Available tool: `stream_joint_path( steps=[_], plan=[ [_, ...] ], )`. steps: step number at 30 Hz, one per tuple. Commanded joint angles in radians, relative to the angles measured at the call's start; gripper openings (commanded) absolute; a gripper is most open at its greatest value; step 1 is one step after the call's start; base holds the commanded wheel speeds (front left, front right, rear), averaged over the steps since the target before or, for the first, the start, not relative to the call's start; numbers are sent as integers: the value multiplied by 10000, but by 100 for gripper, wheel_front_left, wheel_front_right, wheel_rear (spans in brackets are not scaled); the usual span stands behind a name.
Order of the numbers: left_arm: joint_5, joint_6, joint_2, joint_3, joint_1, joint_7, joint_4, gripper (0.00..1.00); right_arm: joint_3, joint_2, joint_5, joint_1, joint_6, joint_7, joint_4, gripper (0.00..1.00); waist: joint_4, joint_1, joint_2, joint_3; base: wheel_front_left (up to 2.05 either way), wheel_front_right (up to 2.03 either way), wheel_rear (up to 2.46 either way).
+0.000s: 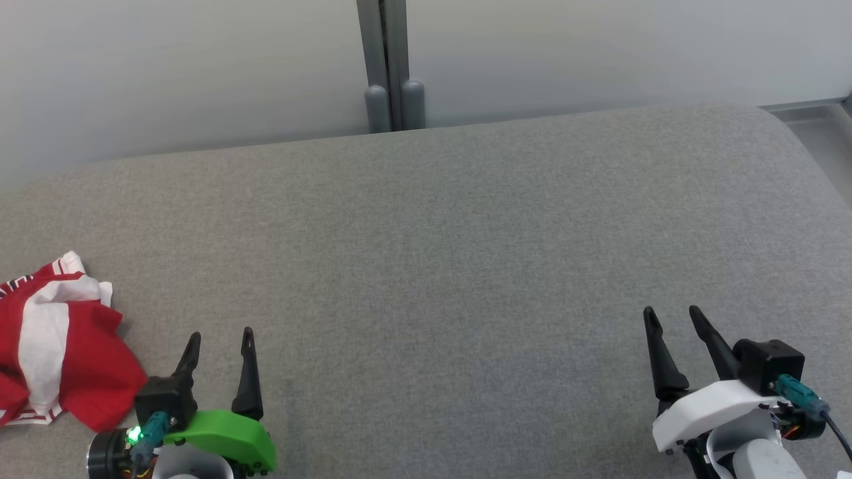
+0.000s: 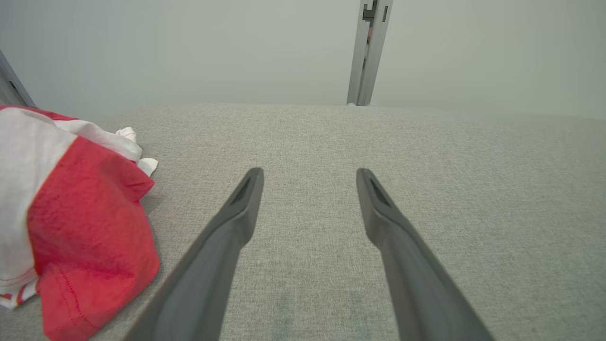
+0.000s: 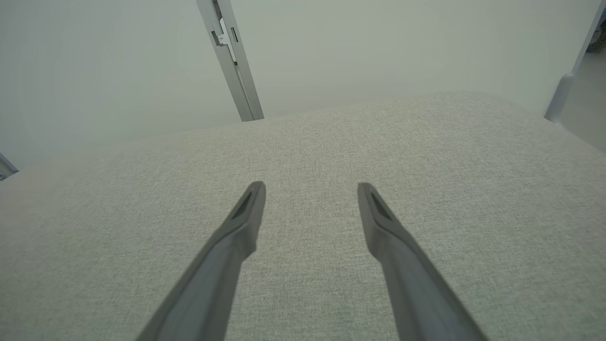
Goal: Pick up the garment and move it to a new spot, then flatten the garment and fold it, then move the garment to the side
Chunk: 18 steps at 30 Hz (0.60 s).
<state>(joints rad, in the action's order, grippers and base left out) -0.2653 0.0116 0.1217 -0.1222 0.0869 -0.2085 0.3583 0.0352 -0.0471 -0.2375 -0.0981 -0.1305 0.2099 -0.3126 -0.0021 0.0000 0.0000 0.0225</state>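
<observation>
I have the left hand low at 7 o'clock in my head view, its two dark fingers spread apart with nothing between them, only bare grey fabric. The right hand sits at 5 o'clock, likewise parted and holding nothing. Both hang over the grey fabric-covered tabletop.

The garment, red with white bands, lies crumpled in a heap at about 8 o'clock in the head view, at the tabletop's left edge, just beside the left hand at its 9 o'clock. On the left wrist view the garment bunches at 9 o'clock, close to the nearer finger but not touching it, and the left hand stands open. On the right wrist view the right hand points over plain fabric. A grey post runs up the pale wall at 12 o'clock.
</observation>
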Motion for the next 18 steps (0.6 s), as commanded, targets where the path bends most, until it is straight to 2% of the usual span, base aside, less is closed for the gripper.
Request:
stream_joint_path(
  steps=[1, 9, 13, 18],
  plan=[
    [260, 53, -6, 42, -103, -95, -1, 100, 31, -41, 251, -14, -3, 84, -26, 100, -6, 0, 0, 2, 0, 0, 0],
    [809, 223, -189, 312, -154, -259, 56, 100, -5, -47, 643, -32, -3, 251, 47, 100, 190, 0, 0, 91, 0, 0, 0],
    [1111, 234, -262, 494, -49, -336, 149, 100, -99, -46, 855, -6, -3, 322, 85, 100, 735, 0, 0, 251, 0, 0, 0],
    [1442, 185, -341, 859, -53, -430, 273, 100, -375, -51, 1101, -136, -2, 412, 88, 100, 1818, 0, 0, 495, 0, 0, 0]
  ],
)
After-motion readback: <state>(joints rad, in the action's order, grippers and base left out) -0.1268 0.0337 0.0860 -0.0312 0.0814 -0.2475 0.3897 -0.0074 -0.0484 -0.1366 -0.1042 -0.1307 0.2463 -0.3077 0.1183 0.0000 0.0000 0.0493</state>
